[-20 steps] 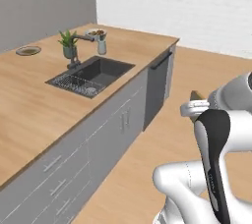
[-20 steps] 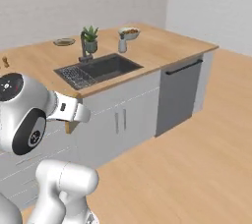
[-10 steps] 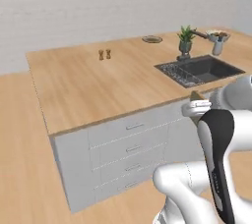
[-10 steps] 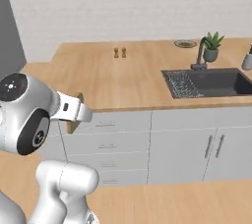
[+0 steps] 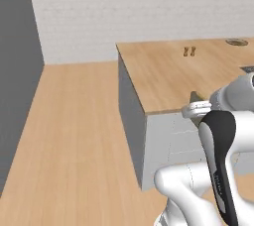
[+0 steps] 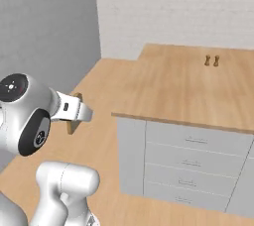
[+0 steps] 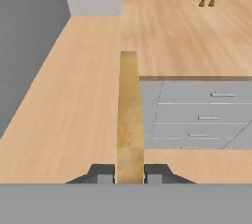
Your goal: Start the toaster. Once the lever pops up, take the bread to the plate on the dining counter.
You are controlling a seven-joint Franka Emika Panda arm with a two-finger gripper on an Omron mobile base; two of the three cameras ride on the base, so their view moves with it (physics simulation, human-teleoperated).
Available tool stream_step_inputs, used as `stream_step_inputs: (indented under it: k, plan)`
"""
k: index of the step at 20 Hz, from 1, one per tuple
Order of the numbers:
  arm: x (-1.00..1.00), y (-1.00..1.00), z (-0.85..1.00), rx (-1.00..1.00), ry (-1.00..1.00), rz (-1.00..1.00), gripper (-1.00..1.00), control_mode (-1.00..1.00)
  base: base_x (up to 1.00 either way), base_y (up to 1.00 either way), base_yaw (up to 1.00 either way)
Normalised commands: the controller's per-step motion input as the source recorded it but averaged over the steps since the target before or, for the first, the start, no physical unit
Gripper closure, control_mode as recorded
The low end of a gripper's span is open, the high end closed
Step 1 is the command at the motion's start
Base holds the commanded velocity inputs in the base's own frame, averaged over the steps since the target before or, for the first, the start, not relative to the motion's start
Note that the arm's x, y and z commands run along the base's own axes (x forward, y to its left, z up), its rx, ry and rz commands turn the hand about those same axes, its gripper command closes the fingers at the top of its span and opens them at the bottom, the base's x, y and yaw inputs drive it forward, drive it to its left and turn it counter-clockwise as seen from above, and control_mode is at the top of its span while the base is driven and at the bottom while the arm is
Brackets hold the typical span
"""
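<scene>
A tall grey wall (image 5: 17, 71) stands on the left, with a white brick wall (image 5: 149, 7) far behind. A wooden floor (image 5: 74, 136) runs between them.

In the hand view, the gripper (image 7: 130, 173) is pinching the bread (image 7: 130, 115). The bread is a thin tan slice seen from its edge. It sticks up straight between the two dark finger tips (image 7: 102, 174). In the right base view, the bread (image 6: 75, 113) shows as a small tan piece just past the white hand, out over the floor.

To the right is the dining counter (image 5: 163, 76). It has a light wooden top and grey drawers (image 6: 193, 163) below. The bread is near the counter's corner but not over it.

Two small brown things (image 5: 189, 51) stand side by side far back on the counter. At the far right edge of the left base view sits the round plate (image 5: 236, 42).
</scene>
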Motion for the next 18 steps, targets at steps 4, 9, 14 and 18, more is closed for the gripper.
stream_step_inputs:
  k: [4,9,14,18]
  plan:
    - [0.0,0.0,0.0,0.0,0.0,0.0,1.0,1.0,0.66,0.97,0.05]
    - [0.0,0.0,0.0,0.0,0.0,0.0,1.0,1.0,0.84,0.94,-0.14]
    - [0.0,0.0,0.0,0.0,0.0,0.0,1.0,1.0,0.94,0.86,-0.2]
    - [0.0,0.0,0.0,0.0,0.0,0.0,1.0,1.0,1.0,0.51,-0.13]
